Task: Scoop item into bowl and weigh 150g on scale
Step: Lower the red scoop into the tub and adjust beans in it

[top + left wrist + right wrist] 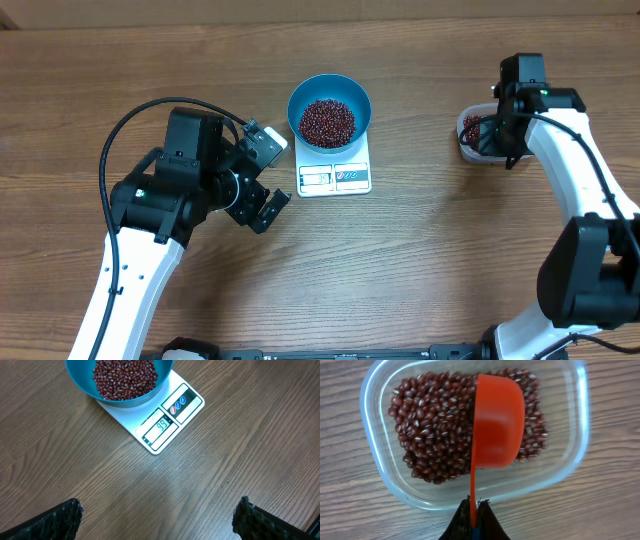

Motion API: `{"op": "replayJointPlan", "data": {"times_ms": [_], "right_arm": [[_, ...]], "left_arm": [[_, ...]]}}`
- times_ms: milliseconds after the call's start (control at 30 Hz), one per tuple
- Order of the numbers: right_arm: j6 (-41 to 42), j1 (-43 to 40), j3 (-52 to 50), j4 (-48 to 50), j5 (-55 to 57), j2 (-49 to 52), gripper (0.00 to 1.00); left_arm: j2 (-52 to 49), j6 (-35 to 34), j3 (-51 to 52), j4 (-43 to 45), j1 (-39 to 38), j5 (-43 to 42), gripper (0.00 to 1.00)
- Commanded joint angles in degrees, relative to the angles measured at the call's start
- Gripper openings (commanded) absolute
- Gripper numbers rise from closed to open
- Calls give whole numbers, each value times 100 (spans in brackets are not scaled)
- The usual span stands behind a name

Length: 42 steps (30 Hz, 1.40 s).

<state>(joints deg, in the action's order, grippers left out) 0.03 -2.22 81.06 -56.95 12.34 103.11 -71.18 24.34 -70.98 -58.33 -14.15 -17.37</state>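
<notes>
The right gripper (474, 512) pinches the thin handle of a red scoop (497, 420) between its 2 dark fingers. The scoop's cup lies over the red-brown beans (435, 430) inside a clear rounded tub (572, 460) on the wooden table (610, 510)

One blue bowl (363, 103), one white scale (335, 178), one clear tub (560, 400), one red scoop (500, 420), beans (327, 122) probably in the hundreds

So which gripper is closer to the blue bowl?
Left. The left gripper hangs open just left of the scale under the blue bowl; the right gripper is far right, over the clear tub, shut on the red scoop.
</notes>
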Motion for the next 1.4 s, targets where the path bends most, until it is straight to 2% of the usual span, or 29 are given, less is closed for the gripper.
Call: {"op": "replayJointPlan", "data": {"times_ms": [0,367,1367], "right_arm": [[114,-11,-11,111,-232,48,4],[208,-11,-11,267,-951,48,4],[319,-11,-11,-37,-951,48,4]], "left_arm": [[-39,4,-151,4,-11,-4,100],[-39,7,-151,4,-11,-2,100],[-39,4,-151,4,-11,-4,100]]}}
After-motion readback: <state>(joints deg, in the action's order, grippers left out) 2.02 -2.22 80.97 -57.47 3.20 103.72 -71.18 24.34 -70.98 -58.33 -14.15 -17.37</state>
